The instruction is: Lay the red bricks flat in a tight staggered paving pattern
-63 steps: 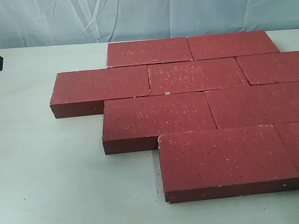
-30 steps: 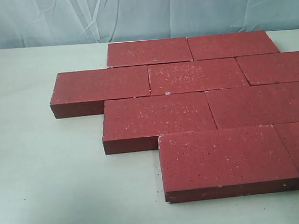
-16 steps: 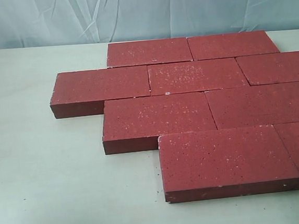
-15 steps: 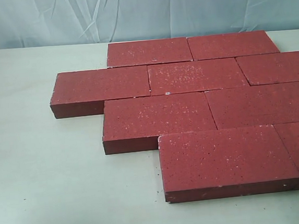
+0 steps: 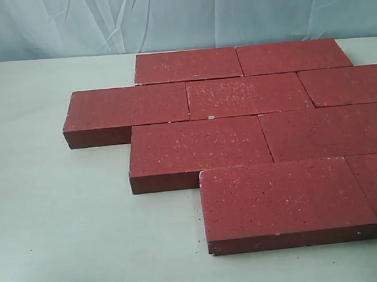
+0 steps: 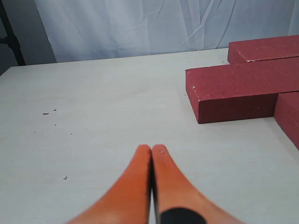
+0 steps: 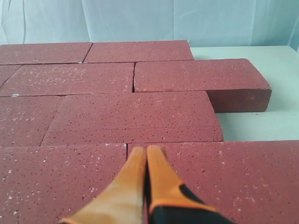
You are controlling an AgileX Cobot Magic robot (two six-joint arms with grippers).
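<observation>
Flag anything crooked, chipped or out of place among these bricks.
Nothing serious: the red bricks lie flat in four staggered rows with tight joints. Only a small white chip shows at a joint near the middle of the paving.

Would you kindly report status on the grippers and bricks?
Left gripper shut, empty, over table. Right gripper shut, empty, above red bricks. Bricks flat, staggered, close-set. Nothing in the way.

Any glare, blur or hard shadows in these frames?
Exterior view: even, soft light, no glare, red bricks sharp. Left wrist view: left gripper soft-focused up close, bricks crisp. Right wrist view: same, right gripper blurred, brick speckles sharp.
</observation>
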